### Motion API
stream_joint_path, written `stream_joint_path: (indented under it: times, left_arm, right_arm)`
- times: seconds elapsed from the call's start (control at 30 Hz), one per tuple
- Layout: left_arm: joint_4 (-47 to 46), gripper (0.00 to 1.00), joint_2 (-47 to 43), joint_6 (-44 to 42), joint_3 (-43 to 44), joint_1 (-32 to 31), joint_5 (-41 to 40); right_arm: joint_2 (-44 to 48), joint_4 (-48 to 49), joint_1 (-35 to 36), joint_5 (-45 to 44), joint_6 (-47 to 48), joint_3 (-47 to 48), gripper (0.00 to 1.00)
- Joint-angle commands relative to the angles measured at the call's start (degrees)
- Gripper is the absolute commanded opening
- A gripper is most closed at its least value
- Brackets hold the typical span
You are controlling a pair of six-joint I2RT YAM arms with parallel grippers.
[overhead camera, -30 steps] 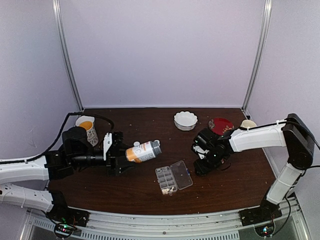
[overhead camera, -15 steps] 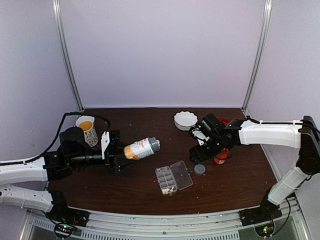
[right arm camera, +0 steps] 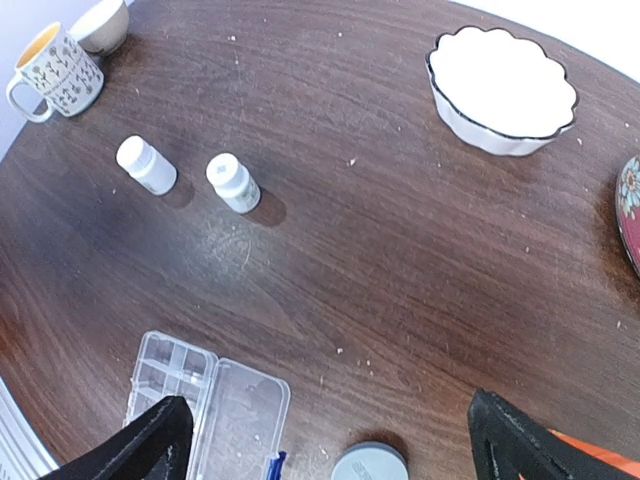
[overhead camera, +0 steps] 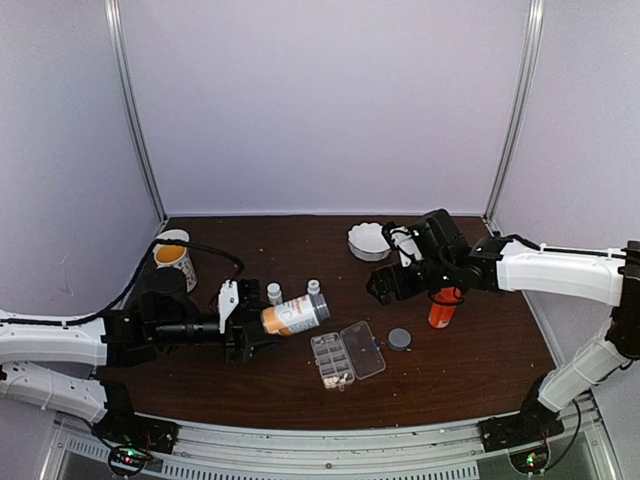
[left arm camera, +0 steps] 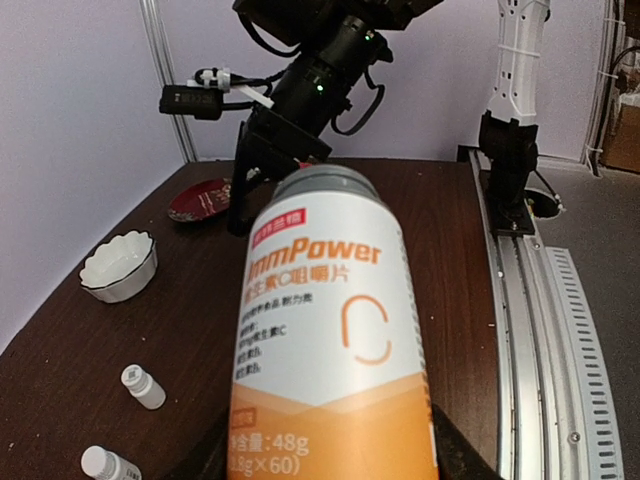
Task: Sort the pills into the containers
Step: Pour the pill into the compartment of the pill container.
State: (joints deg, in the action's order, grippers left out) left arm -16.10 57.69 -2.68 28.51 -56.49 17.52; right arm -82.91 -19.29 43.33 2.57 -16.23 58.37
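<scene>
The clear organiser box point(overhead camera: 333, 362) lies open near the table's front, its lid point(overhead camera: 363, 349) flapped to the right. Pale pills point(overhead camera: 336, 379) show in its nearest cells. My left gripper point(overhead camera: 250, 335) is shut on a white-and-orange supplement bottle point(overhead camera: 295, 315), held on its side just left of the box. That bottle point(left arm camera: 320, 330) fills the left wrist view, with the fingers point(left arm camera: 470, 455) at its base. My right gripper point(overhead camera: 385, 285) hangs open behind the box. In the right wrist view its gap point(right arm camera: 330, 440) is empty above the organiser point(right arm camera: 210, 395).
A grey cap point(overhead camera: 400, 339) lies right of the box and a small orange vial point(overhead camera: 441, 308) stands beyond it. Two tiny white bottles point(overhead camera: 274, 293) point(overhead camera: 314, 288) stand behind the held bottle. A white bowl point(overhead camera: 368, 241) and a mug point(overhead camera: 172, 258) sit at the back.
My right gripper opened, left the grey cap and orange vial on the table, and moved back and up. The left arm held its bottle roughly in place, beside the organiser.
</scene>
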Motion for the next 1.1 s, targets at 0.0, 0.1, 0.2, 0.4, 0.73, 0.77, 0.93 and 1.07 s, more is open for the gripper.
stream_joint_path:
  times: [0.0,0.1,0.2,0.4,0.73,0.77,0.93,1.07]
  left_arm:
    - [-7.06,0.0,1.06,-2.01,-2.07,-0.87,0.5]
    - [-7.95,0.0,2.03,-1.93,-2.91,-1.42,0.32]
    - [-8.86,0.0,3.36,0.78,-3.58,-1.58,-1.19]
    - [-15.99,0.0,5.87,5.15,-7.45,-2.8,-5.06]
    - [-16.61,0.0,10.7,10.56,-6.14,-2.77,-7.33]
    - [-16.79,0.0,11.02,11.89,-6.35,-2.83,-8.71]
    - [-18.88,0.0,11.32,11.74,-9.15,-4.04,-10.26]
    - [-19.54,0.0,12.53,11.4,-10.45,-4.62,-10.22]
  right_arm:
    - [-2.78,3.83,-1.23,-0.23,2.17,1.97,1.0]
    - [-5.18,4.73,-1.24,-2.27,4.01,4.23,1.0]
    - [-6.02,8.08,-1.23,-3.46,5.86,3.83,0.98]
    - [-5.03,14.74,-1.25,-0.61,7.38,-1.39,0.96]
    - [-2.76,22.15,-0.4,1.95,5.05,-9.6,0.93]
    - [-2.25,23.47,-0.26,1.92,5.06,-10.65,0.92]
    - [-2.27,26.18,0.34,0.41,4.6,-12.01,0.92]
    - [-2.56,25.92,0.35,-0.21,3.91,-11.7,0.92]
